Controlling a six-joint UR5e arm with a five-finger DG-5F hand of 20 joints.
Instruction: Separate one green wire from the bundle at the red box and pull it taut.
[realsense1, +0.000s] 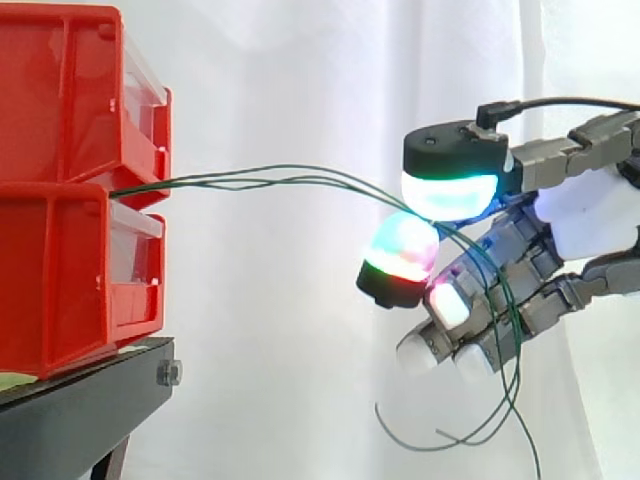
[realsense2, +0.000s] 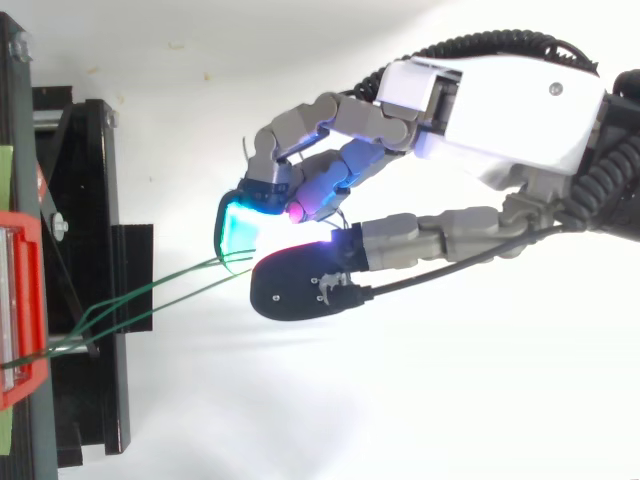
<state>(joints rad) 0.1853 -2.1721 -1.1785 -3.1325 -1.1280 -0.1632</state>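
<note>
Thin green wires (realsense1: 260, 181) come out from between the two stacked red bins (realsense1: 70, 200) at the left and run rightward as a loose bundle to my hand (realsense1: 590, 215). Two glowing fingertips, a cyan-white one (realsense1: 450, 190) above and a red-green one (realsense1: 402, 250) below, are closed together with the wires passing between them. Past this pinch the loose wire ends (realsense1: 505, 390) droop down in front of the other curled fingers. From above, the wires (realsense2: 170, 290) fan out from the bin's edge (realsense2: 20, 300) toward my hand (realsense2: 510, 110). I cannot tell how many wires are pinched.
The bins stand on a black stand (realsense1: 80, 410), seen from above as a black frame (realsense2: 95, 200) at the left. A white curtain hangs behind, and open space lies between the bins and my hand.
</note>
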